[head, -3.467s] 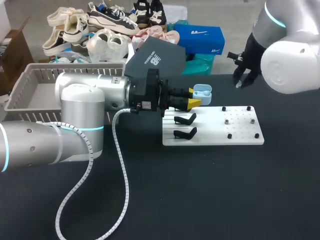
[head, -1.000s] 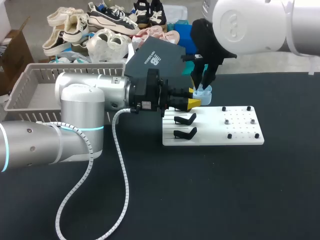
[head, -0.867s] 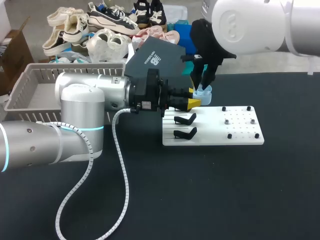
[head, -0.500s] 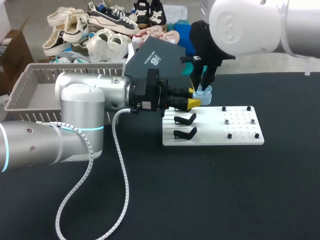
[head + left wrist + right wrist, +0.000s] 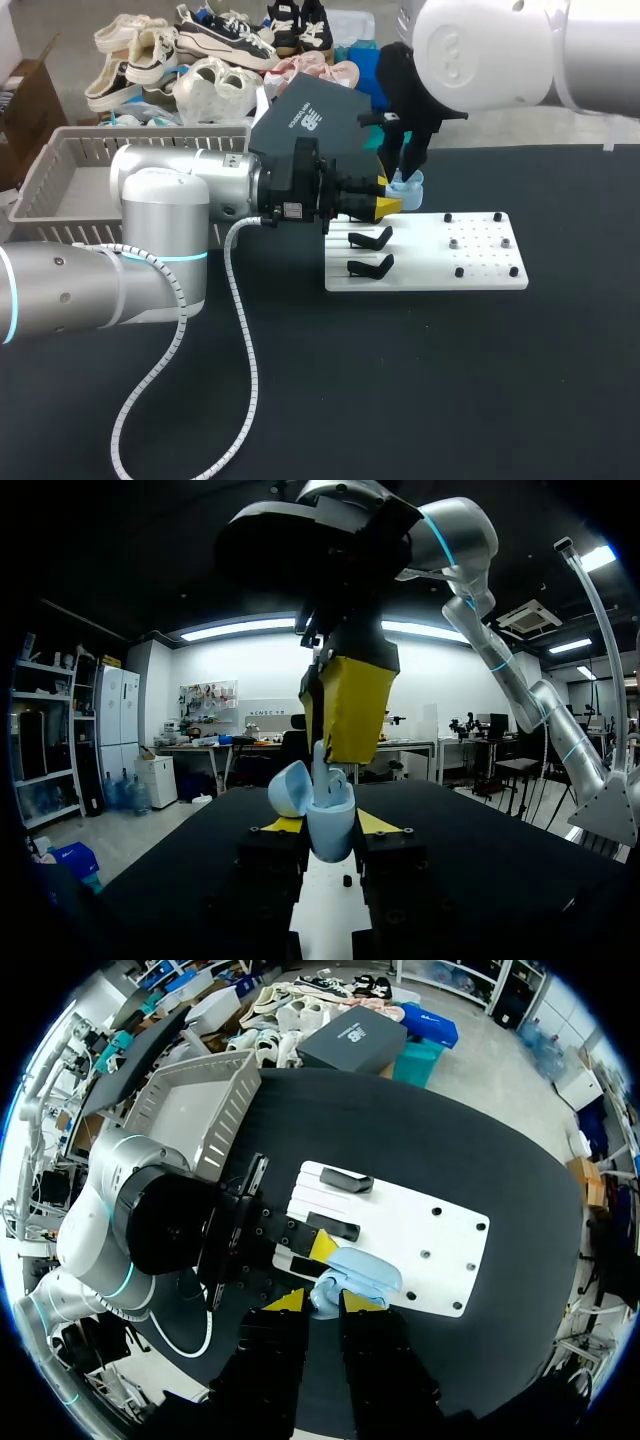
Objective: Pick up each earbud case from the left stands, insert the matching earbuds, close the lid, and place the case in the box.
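My left gripper (image 5: pixel 389 198) (image 5: pixel 330 832) holds a light blue earbud case (image 5: pixel 406 184) (image 5: pixel 331 826) upright above the white stand board (image 5: pixel 480 268), its lid (image 5: pixel 289 788) swung open. My right gripper (image 5: pixel 404 166) (image 5: pixel 346 742) (image 5: pixel 322 1302) hangs straight above the case, fingers pointing down. Its yellow tips pinch a pale earbud (image 5: pixel 321 769) whose lower end is in the case's opening. In the right wrist view the case (image 5: pixel 362 1271) lies just ahead of the fingertips. Two black stands (image 5: pixel 370 238) (image 5: pixel 370 266) on the board's left side are bare.
A grey slatted basket (image 5: pixel 70 168) stands at the back left behind my left arm. A dark shoe box (image 5: pixel 318 118) and a heap of shoes lie at the table's far edge. Small black pegs (image 5: pixel 459 272) dot the board's right half.
Since the earliest frame my right arm has swung in from the far right to above the case. In the last second it has only edged slightly left; my left arm is still.
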Available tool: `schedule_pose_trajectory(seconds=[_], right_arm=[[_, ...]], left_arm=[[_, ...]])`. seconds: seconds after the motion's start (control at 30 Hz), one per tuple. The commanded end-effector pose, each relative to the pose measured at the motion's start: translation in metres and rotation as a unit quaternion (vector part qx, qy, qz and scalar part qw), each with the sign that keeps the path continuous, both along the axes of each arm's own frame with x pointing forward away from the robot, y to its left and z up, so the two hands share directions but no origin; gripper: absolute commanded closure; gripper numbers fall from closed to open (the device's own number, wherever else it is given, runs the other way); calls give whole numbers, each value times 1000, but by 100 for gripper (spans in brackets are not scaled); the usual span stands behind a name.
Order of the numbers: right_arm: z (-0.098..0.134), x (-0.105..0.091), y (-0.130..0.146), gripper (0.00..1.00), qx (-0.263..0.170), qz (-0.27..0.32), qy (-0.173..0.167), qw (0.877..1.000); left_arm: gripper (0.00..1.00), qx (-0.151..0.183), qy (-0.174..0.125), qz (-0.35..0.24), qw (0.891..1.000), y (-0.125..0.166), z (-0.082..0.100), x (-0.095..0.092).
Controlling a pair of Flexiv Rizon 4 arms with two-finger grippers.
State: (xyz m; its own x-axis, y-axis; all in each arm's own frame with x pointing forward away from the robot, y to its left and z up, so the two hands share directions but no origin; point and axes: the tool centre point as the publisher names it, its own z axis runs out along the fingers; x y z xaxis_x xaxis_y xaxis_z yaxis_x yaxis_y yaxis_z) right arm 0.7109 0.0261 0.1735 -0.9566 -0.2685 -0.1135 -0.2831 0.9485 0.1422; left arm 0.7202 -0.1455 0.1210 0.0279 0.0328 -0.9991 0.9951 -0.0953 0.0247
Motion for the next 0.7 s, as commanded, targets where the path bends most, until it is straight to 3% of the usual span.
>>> schedule_pose_trajectory(seconds=[0.03,0.37,0.4,0.43,0.5,0.57,0.7], right_arm=[[-2,1,1,100,-4,-3,1,1000],[-3,2,2,100,-5,-5,3,1000],[-3,2,2,96,-6,-5,4,1000],[-3,2,2,80,-6,-5,4,1000],[-4,3,2,67,-7,-5,4,1000],[-4,3,2,59,-7,-5,5,1000],[-2,3,3,54,-7,-5,4,1000]], left_arm=[[100,0,0,-1,1000,0,0,1],[100,0,0,-1,1000,0,0,1],[100,0,0,-1,1000,0,0,1],[100,0,0,-1,1000,0,0,1],[100,0,0,-1,1000,0,0,1],[100,0,0,-1,1000,0,0,1],[100,0,0,-1,1000,0,0,1]])
